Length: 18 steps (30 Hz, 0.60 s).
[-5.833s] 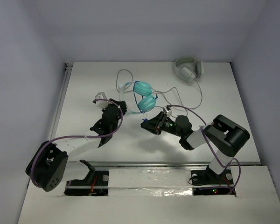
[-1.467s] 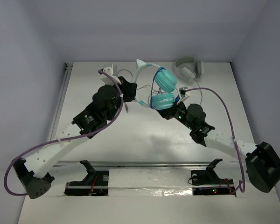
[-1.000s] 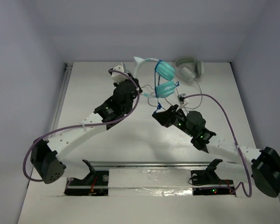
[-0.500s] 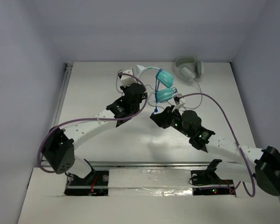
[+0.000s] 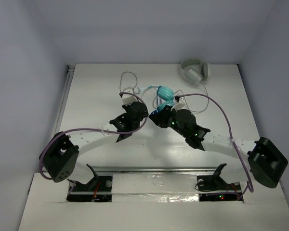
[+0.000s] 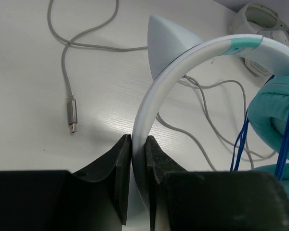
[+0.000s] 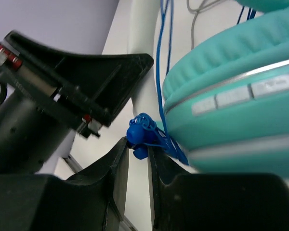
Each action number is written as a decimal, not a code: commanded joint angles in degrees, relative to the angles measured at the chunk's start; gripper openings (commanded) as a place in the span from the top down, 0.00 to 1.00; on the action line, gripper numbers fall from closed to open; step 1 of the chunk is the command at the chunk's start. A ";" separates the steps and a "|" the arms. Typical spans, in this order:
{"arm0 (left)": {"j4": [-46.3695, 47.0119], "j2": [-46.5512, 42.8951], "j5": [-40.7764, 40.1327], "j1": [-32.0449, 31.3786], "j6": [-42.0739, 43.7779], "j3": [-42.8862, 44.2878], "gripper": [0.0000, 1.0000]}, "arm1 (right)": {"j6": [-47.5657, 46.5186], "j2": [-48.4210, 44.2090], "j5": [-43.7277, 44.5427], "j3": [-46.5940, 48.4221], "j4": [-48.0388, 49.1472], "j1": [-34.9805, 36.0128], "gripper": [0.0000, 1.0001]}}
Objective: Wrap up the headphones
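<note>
The headphones [image 5: 164, 93] have teal ear cups [image 6: 272, 113] and a white headband [image 6: 168, 82] with a pointed ear. They hang near the table's middle, between both arms. My left gripper [image 6: 138, 145] is shut on the headband's lower curve, also seen from above [image 5: 136, 98]. Thin blue cable [image 6: 242, 144] runs down across the ear cups. My right gripper [image 7: 138, 144] is shut on the cable's blue plug end [image 7: 140, 134], right beside a teal cup [image 7: 231, 110] with buttons. From above, this gripper [image 5: 157, 115] sits just below the cups.
Grey-white headphones [image 5: 194, 71] lie at the back right, their grey cable [image 5: 127, 77] looping left across the table. Its metal plug [image 6: 72, 115] lies on the table left of my left gripper. White walls enclose the table on three sides.
The left gripper has moved to the right and the right gripper toward the far side, keeping the headphones near the table's middle. The two grippers now sit closer together.
</note>
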 commanded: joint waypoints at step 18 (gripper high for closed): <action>2.22 5.38 8.28 -4.62 -7.89 0.53 1.00 | 16.34 14.32 15.94 10.64 -3.33 -0.16 0.48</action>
